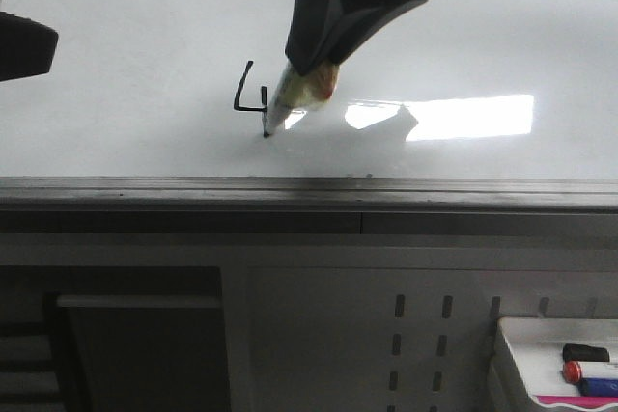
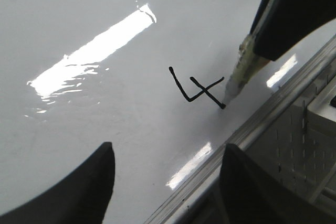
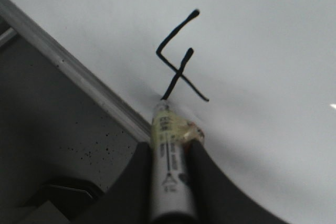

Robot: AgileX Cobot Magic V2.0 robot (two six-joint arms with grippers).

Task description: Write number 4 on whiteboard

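Note:
The whiteboard (image 1: 145, 74) fills the upper front view, with a bright light reflection and a grey metal front edge. A black open-topped number 4 (image 1: 249, 94) is drawn on it; it also shows in the left wrist view (image 2: 197, 90) and the right wrist view (image 3: 178, 61). My right gripper (image 1: 323, 60) is shut on a white marker (image 1: 290, 98), whose tip touches the board at the stem's lower end. The marker also shows in the right wrist view (image 3: 169, 161) between the fingers. My left gripper (image 2: 165, 177) is open and empty above the board near its front edge.
The board's grey metal edge (image 1: 309, 195) runs across the front. Below it is a perforated panel (image 1: 425, 335). A small white tray (image 1: 555, 364) with several markers sits at the lower right. The left arm (image 1: 24, 45) shows at the left border.

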